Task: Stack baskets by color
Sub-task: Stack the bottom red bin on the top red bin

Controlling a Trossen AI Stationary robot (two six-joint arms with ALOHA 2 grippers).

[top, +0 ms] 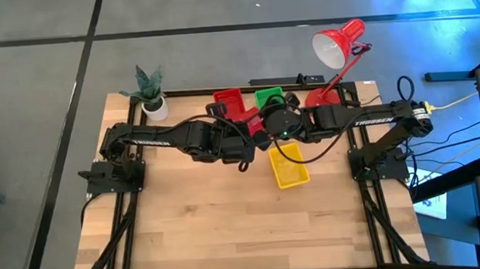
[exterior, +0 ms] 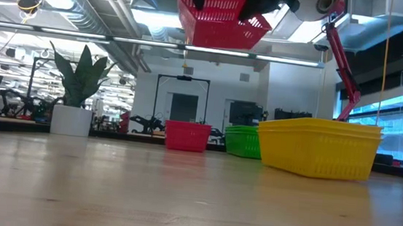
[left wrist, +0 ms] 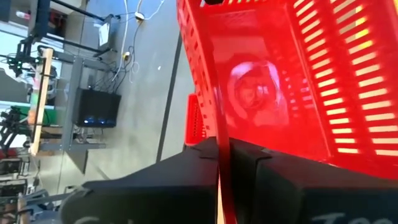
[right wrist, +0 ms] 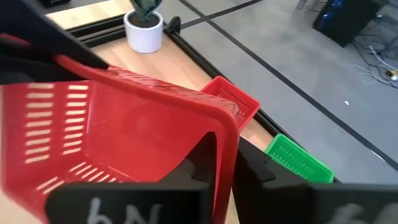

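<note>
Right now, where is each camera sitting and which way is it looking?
High view: above, looking straight down at the table and both arms.
Low view: at tabletop height, looking across; a red basket hangs overhead.
Left wrist view: on the left arm; left gripper pinches that basket's wall.
Right wrist view: on the right arm; right gripper straddles its rim.
Shared: the lifted red basket.

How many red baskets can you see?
2 for sure: one red basket held up in the air between both grippers, and one red basket at the table's far edge beside the green baskets. More may be nested unseen.
</note>
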